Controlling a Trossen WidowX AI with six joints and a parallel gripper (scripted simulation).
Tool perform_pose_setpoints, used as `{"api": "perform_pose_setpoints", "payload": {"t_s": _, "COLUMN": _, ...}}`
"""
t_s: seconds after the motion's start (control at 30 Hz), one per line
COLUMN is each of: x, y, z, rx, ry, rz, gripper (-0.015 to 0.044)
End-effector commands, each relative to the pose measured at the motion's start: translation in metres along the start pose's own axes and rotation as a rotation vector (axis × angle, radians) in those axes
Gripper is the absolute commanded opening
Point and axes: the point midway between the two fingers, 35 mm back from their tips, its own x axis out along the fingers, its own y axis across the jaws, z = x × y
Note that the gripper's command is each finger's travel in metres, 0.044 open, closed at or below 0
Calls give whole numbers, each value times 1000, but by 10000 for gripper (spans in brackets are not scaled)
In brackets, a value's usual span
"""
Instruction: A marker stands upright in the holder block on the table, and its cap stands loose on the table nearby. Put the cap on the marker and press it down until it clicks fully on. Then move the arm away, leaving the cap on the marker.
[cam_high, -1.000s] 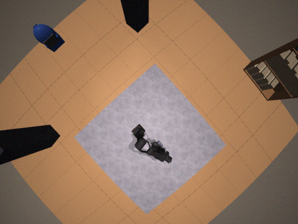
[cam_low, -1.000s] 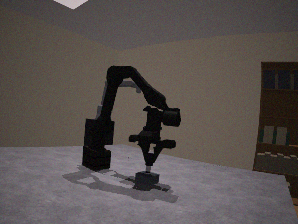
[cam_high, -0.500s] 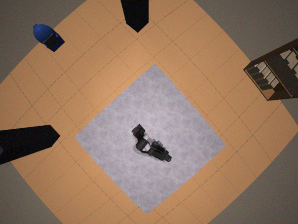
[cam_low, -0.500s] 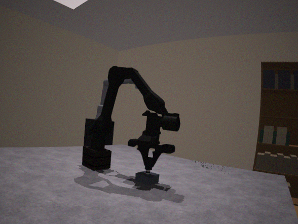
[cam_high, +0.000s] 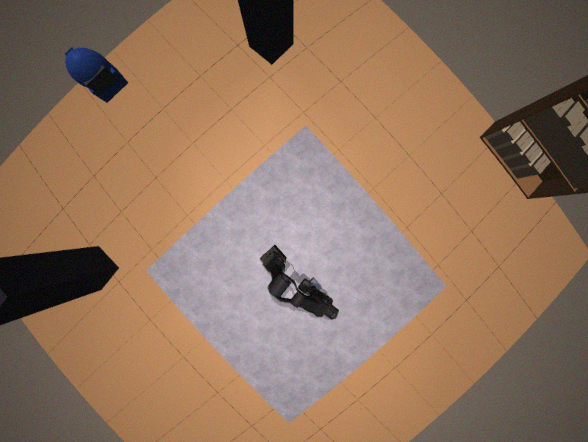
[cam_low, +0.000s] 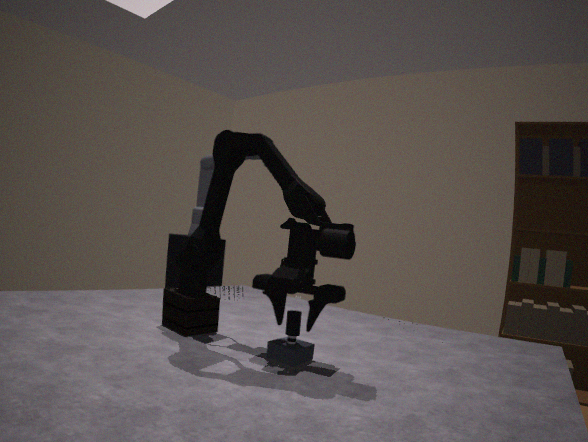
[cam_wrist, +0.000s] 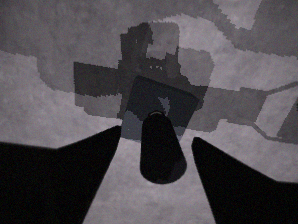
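Center frame, gripper (cam_low: 298, 314) released, jaws spread either side of the cap (cam_low: 293, 322) sitting on the marker in the holder block (cam_low: 290, 352); a crooked retreat could knock it off!

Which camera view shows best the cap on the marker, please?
The exterior view: the cap stands upright above the holder block, between the open gripper fingers, touching neither. The wrist view shows it from above, foreshortened, so its seating is hard to judge. In the top view the arm hides it.
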Motion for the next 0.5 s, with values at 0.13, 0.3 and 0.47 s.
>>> {"api": "perform_pose_setpoints", "payload": {"t_s": 0.13, "x": -12, "y": 2, "z": 0, "rx": 0, "ry": 0, "rz": 0, "gripper": 440}}
{"api": "perform_pose_setpoints", "payload": {"t_s": 0.3, "x": -75, "y": 0, "z": 0, "rx": 0, "ry": 0, "rz": 0, "gripper": 440}}
{"api": "perform_pose_setpoints", "payload": {"t_s": 0.47, "x": -75, "y": 0, "z": 0, "rx": -66, "ry": 0, "rz": 0, "gripper": 387}}
